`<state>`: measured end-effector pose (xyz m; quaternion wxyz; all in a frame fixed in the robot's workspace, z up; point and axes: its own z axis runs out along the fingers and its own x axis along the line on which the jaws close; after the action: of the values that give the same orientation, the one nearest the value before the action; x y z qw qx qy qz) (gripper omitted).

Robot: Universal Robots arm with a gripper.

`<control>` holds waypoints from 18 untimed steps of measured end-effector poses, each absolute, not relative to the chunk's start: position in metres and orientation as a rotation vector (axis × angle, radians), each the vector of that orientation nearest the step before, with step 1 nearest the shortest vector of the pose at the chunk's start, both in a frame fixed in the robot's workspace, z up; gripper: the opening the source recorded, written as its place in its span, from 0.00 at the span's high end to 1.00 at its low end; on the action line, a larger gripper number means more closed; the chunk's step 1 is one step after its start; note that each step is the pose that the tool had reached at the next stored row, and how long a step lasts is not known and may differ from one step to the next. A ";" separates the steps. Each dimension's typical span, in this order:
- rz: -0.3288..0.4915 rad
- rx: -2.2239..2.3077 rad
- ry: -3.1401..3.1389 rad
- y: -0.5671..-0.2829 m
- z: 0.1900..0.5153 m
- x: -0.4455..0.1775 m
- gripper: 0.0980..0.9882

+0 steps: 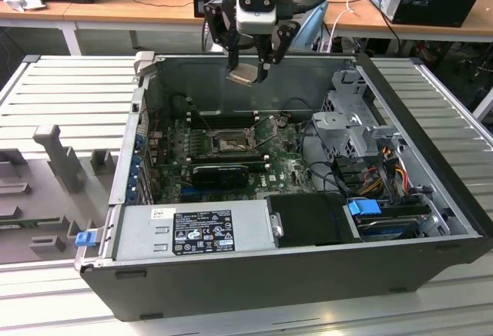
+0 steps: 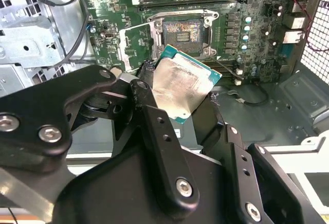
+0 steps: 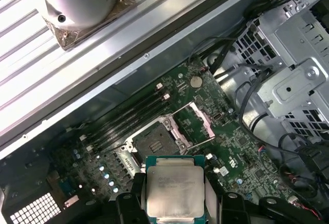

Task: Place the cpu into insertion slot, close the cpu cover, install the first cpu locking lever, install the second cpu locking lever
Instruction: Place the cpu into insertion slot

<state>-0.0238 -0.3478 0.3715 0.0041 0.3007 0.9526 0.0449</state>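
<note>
My gripper [image 1: 248, 68] hangs over the open computer case, shut on the cpu [image 1: 242, 75], a flat square chip with a pale metal face. In the second wrist view the cpu [image 2: 180, 88] [image 3: 175, 190] sits tilted between the black fingers [image 2: 150, 108], well above the board. The insertion slot [image 1: 229, 142] [image 2: 182, 31] [image 3: 154, 144] lies bare on the green motherboard, dark in the middle with a silver rim. The cpu cover [image 2: 138, 41] [image 3: 195, 124] is swung open beside the slot.
Long black RAM slots [image 1: 223, 119] run behind the slot. A grey power supply [image 1: 192, 228] fills the case's near side. A metal drive cage [image 1: 354, 124] with cables stands at the exterior view's right. The case walls rise all round.
</note>
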 end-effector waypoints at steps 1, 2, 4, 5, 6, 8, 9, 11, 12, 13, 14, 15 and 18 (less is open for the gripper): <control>0.140 0.954 2.981 -0.348 0.371 -0.024 0.50; 0.140 0.960 2.979 -0.348 0.372 -0.024 0.50; 0.140 0.971 2.975 -0.348 0.372 -0.024 0.50; 0.140 0.976 2.973 -0.348 0.372 -0.024 0.50; 0.140 0.982 2.971 -0.348 0.372 -0.024 0.50; 0.140 0.995 2.966 -0.348 0.371 -0.024 0.50; 0.140 1.001 2.964 -0.348 0.371 -0.024 0.50; 0.140 1.014 2.959 -0.348 0.371 -0.024 0.50; 0.140 1.022 2.956 -0.348 0.371 -0.024 0.50; 0.140 1.031 2.953 -0.348 0.371 -0.024 0.50; 0.140 1.040 2.949 -0.348 0.371 -0.024 0.50; 0.140 1.045 2.948 -0.348 0.371 -0.024 0.50; 0.140 1.060 2.942 -0.348 0.371 -0.024 0.50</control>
<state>-0.0238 -0.3478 0.3715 0.0059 0.3387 0.9398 0.0447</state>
